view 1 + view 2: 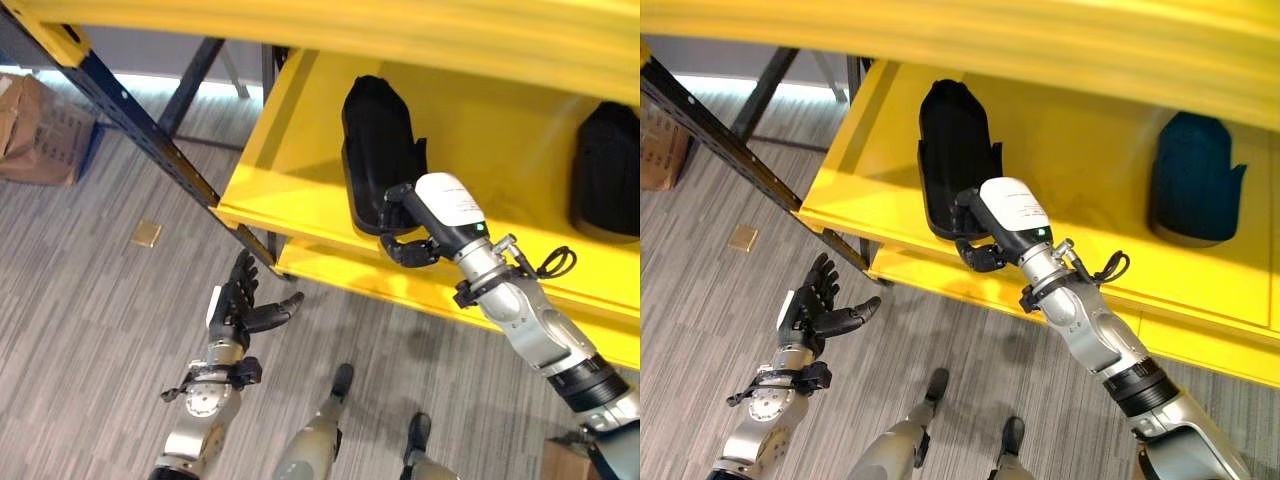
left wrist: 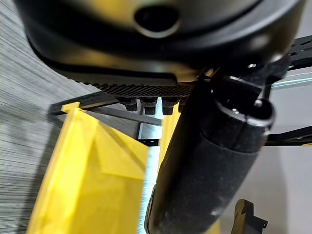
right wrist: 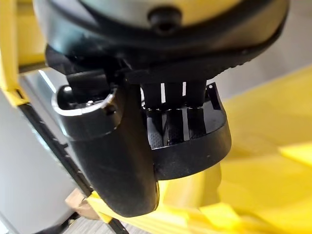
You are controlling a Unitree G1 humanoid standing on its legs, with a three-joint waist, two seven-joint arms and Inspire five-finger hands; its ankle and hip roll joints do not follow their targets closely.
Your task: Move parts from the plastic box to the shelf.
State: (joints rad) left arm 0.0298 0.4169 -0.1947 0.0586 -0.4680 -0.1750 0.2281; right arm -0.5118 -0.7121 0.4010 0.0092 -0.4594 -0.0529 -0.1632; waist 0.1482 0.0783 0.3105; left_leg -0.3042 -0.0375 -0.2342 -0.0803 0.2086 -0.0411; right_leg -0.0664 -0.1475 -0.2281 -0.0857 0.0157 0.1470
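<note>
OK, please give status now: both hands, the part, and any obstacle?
Right hand curled on the black part held above the yellow shelf. Left hand open, holding nothing, over floor. Second dark part sits farther right, apart.

Bright even light, wrist views blurred close-up

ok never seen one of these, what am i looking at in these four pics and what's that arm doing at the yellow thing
This is a humanoid robot with two arms. Two pictures come from cameras in its head looking down; the other two sit on its wrists, very close to each hand.

The right hand is at a yellow shelf, fingers curled round the edge of a black part held above it. A second black part lies further along the shelf. The left hand hangs open over the grey floor, holding nothing.
</note>
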